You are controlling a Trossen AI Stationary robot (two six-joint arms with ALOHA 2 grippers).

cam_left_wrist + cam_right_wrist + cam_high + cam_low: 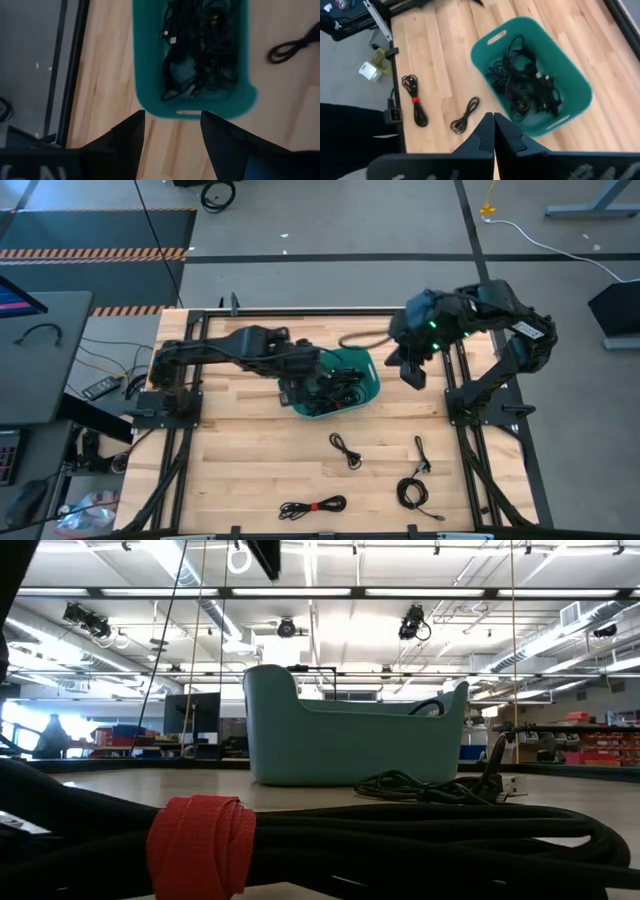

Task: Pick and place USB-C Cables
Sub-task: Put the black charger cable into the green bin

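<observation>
The left gripper [296, 392] is hovering over the near-left rim of the teal bin [368, 366], its fingers partly open with nothing between them. Directly ahead of it in the left wrist view, a tangle of black USB-C Cables [197, 50] is lying inside the bin. Several more are lying on the wooden table [240, 470], well apart from this gripper toward the table's front edge: a coil bound with a red tie [312, 506], a small loose coil [346, 450] and another coil [411, 494] with loose ends.

To the right, the right gripper [411, 373] is hanging just beyond the bin's right end, fingers pressed together and holding nothing.

Risks, as I judge them: the left gripper is sitting so close to the rim that a descent could catch the bin wall and shove or tip it. The cables in the bin are so intertwined that any dip into them could drag several back out. The two arms are crowding the same bin, so a reach by either could bring them into contact.

Hard to make out: the left arm is covering part of the bin in the high view, so the cable count inside is unclear. The low view is blocked by the red-tied bundle in the foreground and does not show the right gripper.
</observation>
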